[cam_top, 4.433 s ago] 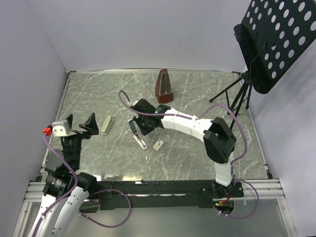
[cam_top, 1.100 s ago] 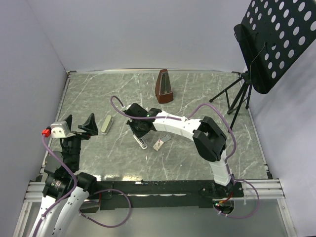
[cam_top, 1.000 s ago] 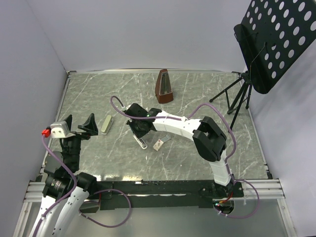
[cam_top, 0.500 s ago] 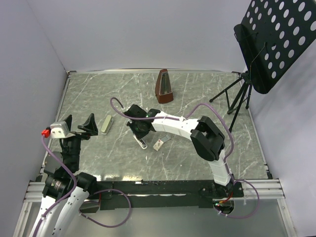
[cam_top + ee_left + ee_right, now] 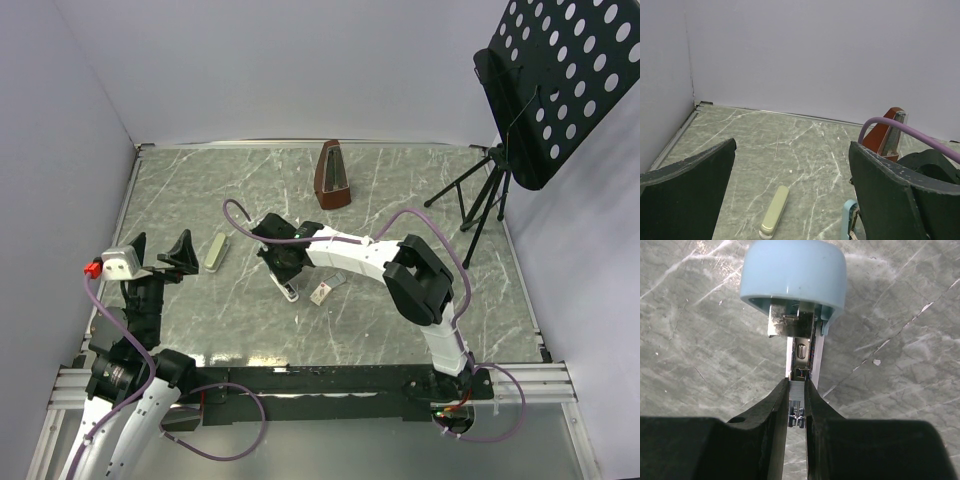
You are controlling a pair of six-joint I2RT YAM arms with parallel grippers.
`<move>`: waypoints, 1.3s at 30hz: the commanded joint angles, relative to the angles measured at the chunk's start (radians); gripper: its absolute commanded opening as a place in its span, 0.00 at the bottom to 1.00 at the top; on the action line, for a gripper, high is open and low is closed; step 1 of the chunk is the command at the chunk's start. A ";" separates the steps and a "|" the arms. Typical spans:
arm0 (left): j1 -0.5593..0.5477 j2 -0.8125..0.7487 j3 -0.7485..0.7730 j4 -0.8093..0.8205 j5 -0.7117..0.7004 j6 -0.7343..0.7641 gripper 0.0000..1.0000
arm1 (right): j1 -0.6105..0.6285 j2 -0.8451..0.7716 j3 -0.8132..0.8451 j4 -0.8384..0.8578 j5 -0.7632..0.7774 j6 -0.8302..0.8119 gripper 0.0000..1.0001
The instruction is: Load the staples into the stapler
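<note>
Right wrist view: the right pincer pinches the grey staple strip, right over the open rail of the stapler, whose blue lid is swung back. The loading step looks in hand, the strip not yet seated. Next it likely needs lowering square into the rail, then release and closing the lid. The box lies just beside the stapler on the counter. The left pincer hangs spread, well apart.
</note>
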 commanded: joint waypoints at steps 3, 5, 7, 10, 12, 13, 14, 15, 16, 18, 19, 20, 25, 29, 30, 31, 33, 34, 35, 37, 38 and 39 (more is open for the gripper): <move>0.006 -0.005 0.000 0.019 -0.007 -0.007 0.99 | 0.005 -0.044 -0.001 0.015 0.017 0.003 0.13; 0.006 -0.006 0.000 0.019 -0.007 -0.007 0.99 | 0.005 -0.062 -0.007 0.021 0.017 0.000 0.13; 0.006 -0.005 0.000 0.018 -0.007 -0.007 0.99 | 0.005 -0.068 -0.007 0.028 0.017 0.000 0.13; 0.006 -0.005 0.000 0.018 -0.007 -0.005 0.99 | 0.005 -0.076 -0.009 0.034 0.017 0.000 0.12; 0.006 -0.003 0.000 0.018 -0.007 -0.007 0.99 | 0.005 -0.084 -0.018 0.043 0.014 -0.001 0.12; 0.006 -0.003 0.000 0.018 -0.007 -0.007 0.99 | 0.005 -0.082 -0.019 0.043 0.014 0.000 0.12; 0.006 -0.003 0.000 0.018 -0.007 -0.007 0.99 | 0.005 -0.079 -0.015 0.041 0.017 0.000 0.12; 0.006 -0.005 0.000 0.019 -0.007 -0.007 0.99 | 0.005 -0.074 -0.012 0.032 0.018 0.000 0.12; 0.006 -0.005 0.000 0.019 -0.007 -0.007 0.99 | 0.005 -0.067 -0.009 0.029 0.027 -0.001 0.12; 0.006 -0.005 0.000 0.018 -0.007 -0.005 0.99 | 0.004 -0.059 -0.007 0.022 0.032 -0.001 0.12; 0.006 -0.005 0.000 0.019 -0.008 -0.007 0.99 | 0.005 -0.048 -0.002 0.011 0.034 -0.001 0.12; 0.006 -0.005 0.000 0.018 -0.007 -0.007 0.99 | 0.005 -0.044 0.001 0.006 0.037 -0.001 0.12; 0.006 -0.005 0.000 0.019 -0.007 -0.007 1.00 | 0.005 -0.030 -0.001 0.003 0.037 -0.004 0.12; 0.006 -0.005 0.000 0.019 -0.005 -0.007 1.00 | 0.005 -0.022 0.002 0.003 0.026 -0.003 0.12; 0.006 -0.005 0.000 0.019 -0.007 -0.007 0.99 | 0.007 -0.024 0.002 0.003 0.018 -0.003 0.12; 0.006 -0.006 0.000 0.019 -0.007 -0.005 0.99 | 0.007 -0.025 0.001 0.006 0.014 -0.004 0.12; 0.006 -0.005 0.000 0.019 -0.005 -0.005 0.99 | 0.005 -0.028 -0.001 0.011 0.008 -0.004 0.11; 0.006 -0.006 0.000 0.021 -0.004 -0.005 0.99 | 0.005 -0.027 0.001 0.009 0.008 -0.004 0.11; 0.006 -0.003 0.000 0.018 -0.005 -0.007 0.99 | 0.005 -0.025 0.002 0.009 0.008 -0.006 0.12; 0.006 -0.005 0.000 0.019 -0.005 -0.007 0.99 | 0.005 -0.022 0.002 0.009 0.008 -0.004 0.12; 0.006 -0.005 0.000 0.019 -0.005 -0.007 0.99 | 0.005 -0.022 0.002 0.009 0.006 -0.006 0.12; 0.006 -0.005 0.000 0.019 -0.004 -0.007 0.99 | 0.005 -0.021 0.001 0.011 0.005 -0.004 0.11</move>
